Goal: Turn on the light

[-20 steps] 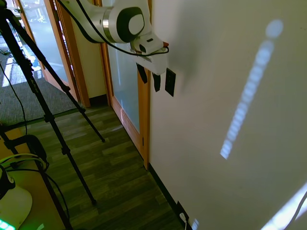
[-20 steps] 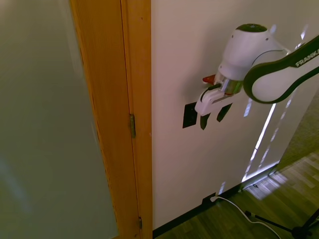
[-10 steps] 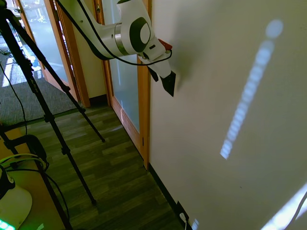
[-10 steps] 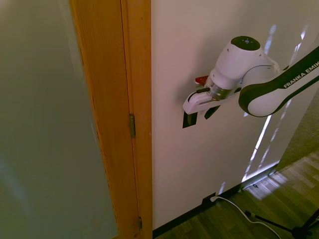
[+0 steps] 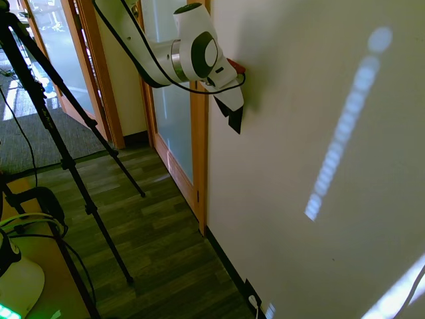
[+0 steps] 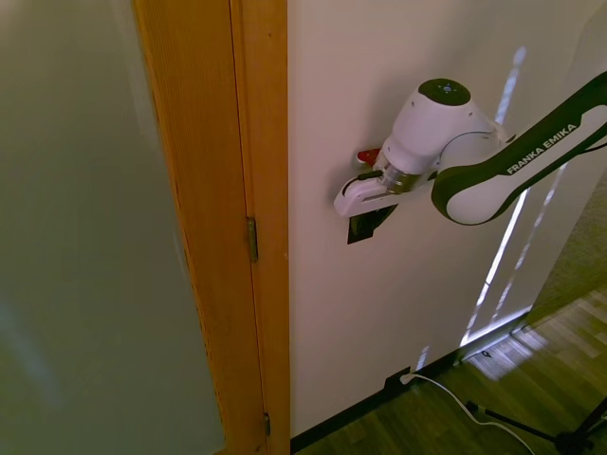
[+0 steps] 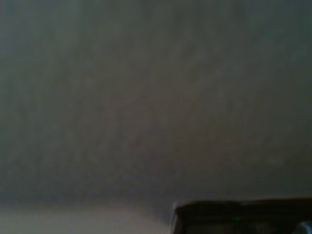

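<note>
One broad white wall (image 5: 319,133) fills most of both exterior views, with streaks of sunlight thrown across it. To the left of the wall in the second exterior view, a wooden door frame (image 6: 237,190) is seen running from top to bottom, with a frosted glass panel (image 6: 85,237) beyond it. Wood-patterned flooring (image 5: 153,246) is laid along the foot of the wall. The white arm (image 6: 474,161) is brought in across the wall, and the gripper (image 6: 365,213) is pressed up against the switch (image 6: 358,230), a small black plate mounted upright on the wall just beside the door frame, its long axis vertical and its face turned out into the room. Most of the plate is covered by the gripper, and only its lower part is left showing. Whether the fingers are apart or together cannot be told. Low on the wall, a black outlet plate (image 6: 394,382) with a white cable (image 6: 450,393) plugged in is seen. A dim blur of wall is given by the wrist view, with a dark, black-edged object at the bottom right.
</note>
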`<state>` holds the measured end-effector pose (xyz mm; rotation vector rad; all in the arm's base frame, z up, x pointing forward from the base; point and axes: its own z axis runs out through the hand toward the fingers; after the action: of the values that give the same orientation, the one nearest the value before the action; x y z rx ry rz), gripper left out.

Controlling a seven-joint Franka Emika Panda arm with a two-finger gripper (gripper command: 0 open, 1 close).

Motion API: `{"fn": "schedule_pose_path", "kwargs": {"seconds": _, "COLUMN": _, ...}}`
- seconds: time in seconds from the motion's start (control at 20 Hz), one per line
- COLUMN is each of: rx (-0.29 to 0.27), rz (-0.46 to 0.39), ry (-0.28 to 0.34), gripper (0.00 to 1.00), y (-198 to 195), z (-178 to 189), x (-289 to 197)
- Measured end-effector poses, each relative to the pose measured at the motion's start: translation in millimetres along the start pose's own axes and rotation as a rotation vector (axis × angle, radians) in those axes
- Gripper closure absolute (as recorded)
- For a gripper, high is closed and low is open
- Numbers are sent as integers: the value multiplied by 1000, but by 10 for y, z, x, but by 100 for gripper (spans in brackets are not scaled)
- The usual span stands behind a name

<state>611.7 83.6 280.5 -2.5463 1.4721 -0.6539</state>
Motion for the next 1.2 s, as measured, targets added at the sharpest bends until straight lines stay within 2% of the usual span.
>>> {"fn": "schedule_pose_path", "kwargs": {"seconds": 0.7, "rx": 10, "rz": 70, "ry": -23, "gripper": 100, "y": 29, "z": -3, "x": 95}}
{"fn": "schedule_pose_path", "kwargs": {"seconds": 0.85, "rx": 34, "rz": 74, "ry": -23, "gripper": 100, "y": 65, "z": -42, "x": 105}}
{"fn": "schedule_pose_path", "kwargs": {"seconds": 1.0, "rx": 78, "rz": 74, "ry": 0, "gripper": 100, "y": 74, "z": -255, "x": 133}}
{"fn": "schedule_pose_path", "kwargs": {"seconds": 1.05, "rx": 90, "rz": 73, "ry": 13, "gripper": 0, "y": 69, "z": -347, "x": 146}}
{"fn": "schedule_pose_path", "kwargs": {"seconds": 1.2, "rx": 103, "rz": 61, "ry": 28, "gripper": 0, "y": 100, "z": -509, "x": 204}}
